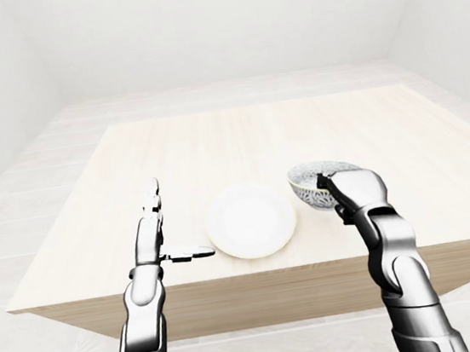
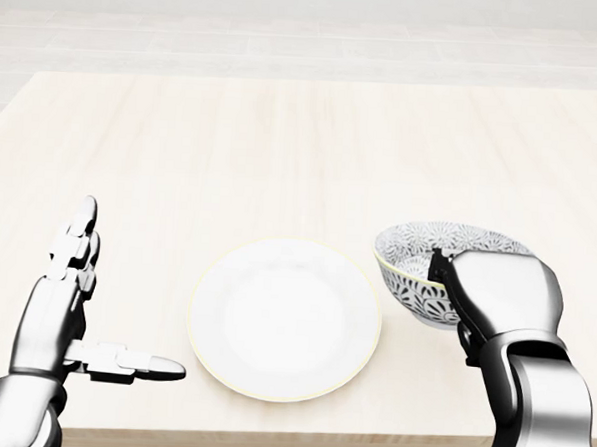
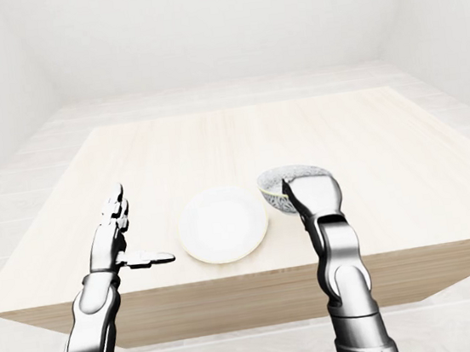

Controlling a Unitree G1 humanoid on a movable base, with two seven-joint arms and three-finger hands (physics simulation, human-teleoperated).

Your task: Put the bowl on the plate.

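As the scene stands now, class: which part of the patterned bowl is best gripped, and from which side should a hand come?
Pinch the rim of the bowl on its right side in the head view, fingers inside, thumb outside. It sits mouth up and open, so its thin wall offers a pinch; the right hand grips there, leaving the side toward the plate free.

White plate (image 2: 285, 318) with yellowish rim; bowl (image 2: 413, 288) with dark floral pattern on white; pale wood-grain table (image 2: 282, 153); silver-grey left hand (image 2: 59, 306) and right hand (image 2: 505, 289)
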